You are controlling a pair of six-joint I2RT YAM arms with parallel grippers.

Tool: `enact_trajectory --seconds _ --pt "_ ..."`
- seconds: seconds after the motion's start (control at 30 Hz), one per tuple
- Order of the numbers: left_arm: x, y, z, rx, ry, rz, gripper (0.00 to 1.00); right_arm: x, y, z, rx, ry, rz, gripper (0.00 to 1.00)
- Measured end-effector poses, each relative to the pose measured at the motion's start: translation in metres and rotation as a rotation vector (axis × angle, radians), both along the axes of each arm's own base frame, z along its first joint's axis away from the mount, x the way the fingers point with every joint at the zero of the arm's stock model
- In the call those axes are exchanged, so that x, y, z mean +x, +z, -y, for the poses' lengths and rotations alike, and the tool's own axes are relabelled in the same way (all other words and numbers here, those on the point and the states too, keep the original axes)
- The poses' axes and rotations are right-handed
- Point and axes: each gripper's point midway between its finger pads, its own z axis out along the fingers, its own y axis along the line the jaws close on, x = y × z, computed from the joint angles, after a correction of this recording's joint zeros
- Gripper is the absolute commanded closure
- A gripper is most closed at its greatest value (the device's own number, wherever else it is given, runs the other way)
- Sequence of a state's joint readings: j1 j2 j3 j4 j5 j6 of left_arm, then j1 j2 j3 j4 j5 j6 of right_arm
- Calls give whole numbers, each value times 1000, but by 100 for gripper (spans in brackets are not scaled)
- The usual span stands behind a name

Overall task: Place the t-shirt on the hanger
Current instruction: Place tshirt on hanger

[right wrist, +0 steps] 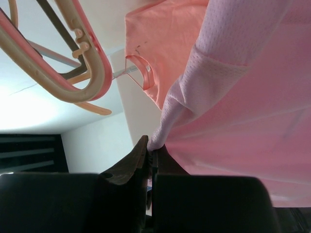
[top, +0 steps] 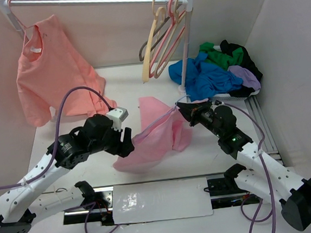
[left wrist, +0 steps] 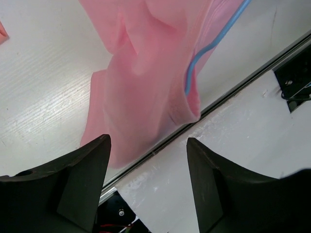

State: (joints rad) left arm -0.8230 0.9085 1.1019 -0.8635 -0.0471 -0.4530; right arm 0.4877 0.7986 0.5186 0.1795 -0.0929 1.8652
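Note:
The pink t-shirt hangs bunched above the table's middle, its lower edge touching the table. My right gripper is shut on a fold at its top; the right wrist view shows the closed jaws pinching the pink fabric. The thin bluish wire hanger runs inside the shirt and pokes out as a curved end; in the top view it is a faint line. My left gripper is open and empty beside the shirt's lower left edge, and nothing lies between its fingers.
A salmon-orange shirt hangs on the rail at back left. Cream and pink hangers hang at the rail's right end. A pile of blue, green, purple and black garments lies at back right. A white plate sits between the arm bases.

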Motion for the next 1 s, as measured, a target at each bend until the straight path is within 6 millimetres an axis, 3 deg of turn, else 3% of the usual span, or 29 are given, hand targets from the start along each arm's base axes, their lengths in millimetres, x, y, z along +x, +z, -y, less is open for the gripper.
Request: enact_trajectory --seconds 0.13,0.27,0.3,0.33,0.4,0.47,0.63,0.87,1.0 --pt "-6 -24 -1 37 7 -55 30 1 0 2 0 -5 -1 100" --pt "-14 -41 2 59 3 -94 46 4 1 6 1 -17 0 100" --pt "-15 -43 3 60 3 -96 67 4 1 6 2 -14 1 100" --pt "-15 -45 4 58 6 -99 67 4 2 6 3 -13 2 100" --pt "-14 -44 5 54 10 -91 89 4 3 6 4 -11 4 100" --pt "-11 -43 6 49 22 -85 98 4 3 6 5 -10 5 100" --pt "-6 -32 6 53 35 -58 100 5 3 7 2 -14 7 100" --pt "5 34 10 -39 50 54 100 5 6 7 -9 -15 16 100" --pt "11 61 15 -70 35 105 100 5 7 7 -13 -13 21 100"
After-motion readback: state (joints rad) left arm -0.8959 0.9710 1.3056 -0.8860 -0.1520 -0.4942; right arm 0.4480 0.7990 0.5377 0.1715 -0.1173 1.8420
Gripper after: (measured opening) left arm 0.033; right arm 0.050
